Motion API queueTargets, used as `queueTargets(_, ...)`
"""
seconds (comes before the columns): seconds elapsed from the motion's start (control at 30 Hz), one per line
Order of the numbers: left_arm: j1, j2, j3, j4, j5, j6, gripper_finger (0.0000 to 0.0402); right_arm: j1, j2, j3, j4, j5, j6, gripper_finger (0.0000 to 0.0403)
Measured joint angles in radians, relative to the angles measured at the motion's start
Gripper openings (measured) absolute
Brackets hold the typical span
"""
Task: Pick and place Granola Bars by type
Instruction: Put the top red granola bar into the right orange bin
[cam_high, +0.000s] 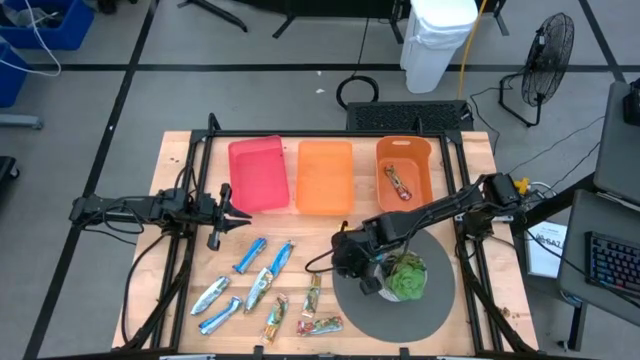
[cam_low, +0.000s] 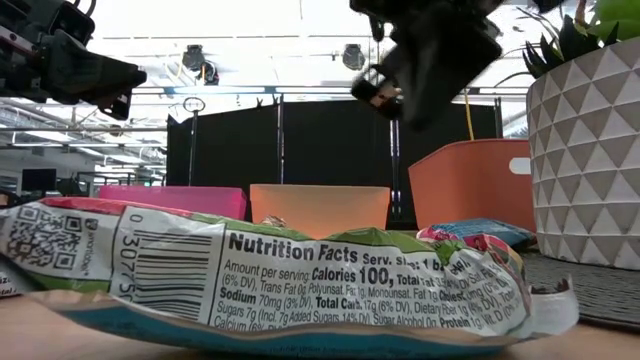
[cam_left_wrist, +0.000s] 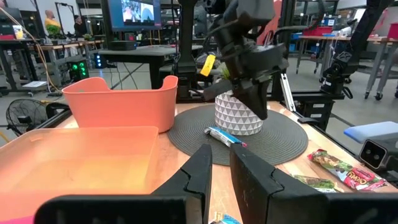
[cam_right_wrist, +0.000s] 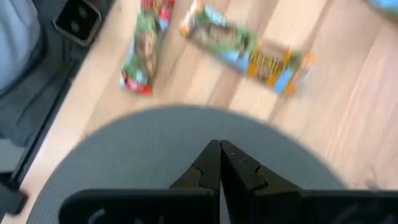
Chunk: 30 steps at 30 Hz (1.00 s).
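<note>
One wooden table (cam_high: 470, 330), carrying everything below.

Two dark arms. The left gripper (cam_high: 243, 214) waits over the table's left side, in front of the pink bin, its fingers (cam_left_wrist: 252, 176) parted by a narrow gap with nothing between them. The right gripper (cam_high: 368, 285) hangs low over the mat's left part, just beside the plant; its fingers (cam_right_wrist: 239, 168) are pressed together and empty.

One round grey mat (cam_high: 440, 300) at the right front of the table.

Three bins in a row along the back: one pink bin (cam_high: 258, 173), one pale orange bin (cam_high: 325, 176), one deeper orange bin (cam_high: 405, 170).

One potted plant (cam_high: 407, 276) in a white faceted pot, standing on the mat.

Granola Bars (cam_high: 270, 283): nine can be counted in the high view.
- One bar in the deep orange bin (cam_high: 399, 182), red-and-green wrapper, lying lengthwise.
- Five blue or silver-blue bars loose on the bare wood left of the mat, most lying at a slant, near one another.
- Three green, red and gold bars nearest the mat's left edge, one of them close to touching it.
- From the left wrist, one blue-wrapped bar (cam_left_wrist: 222, 135) lies on the mat against the pot.

All are slim crinkled foil packets; the low view shows one close up with a barcode and a nutrition panel.
</note>
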Motion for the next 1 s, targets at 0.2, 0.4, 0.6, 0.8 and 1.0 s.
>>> queueTargets(0.2, 0.0, 0.0, 0.0, 0.0, 0.0, 0.0, 0.0063, 0.0, 0.044, -0.006, 0.104, 0.0, -0.036, 0.0)
queueTargets(0.4, 0.0, 0.0, 0.0, -0.001, 0.0, 0.0, 0.0063, 0.003, 0.119, -0.008, 0.048, 0.0, -0.052, 0.0)
queueTargets(0.6, 0.0, 0.0, 0.0, 0.0, 0.0, 0.0, 0.0063, 0.005, 0.168, -0.008, 0.008, 0.019, -0.046, 0.0)
queueTargets(0.8, 0.0, 0.0, 0.0, -0.001, 0.0, 0.0, 0.0063, 0.001, 0.174, -0.008, -0.074, 0.201, -0.071, 0.0)
queueTargets(1.0, 0.0, 0.0, 0.0, 0.0, 0.0, 0.0, 0.0063, -0.008, 0.174, -0.008, -0.161, 0.372, -0.063, 0.0)
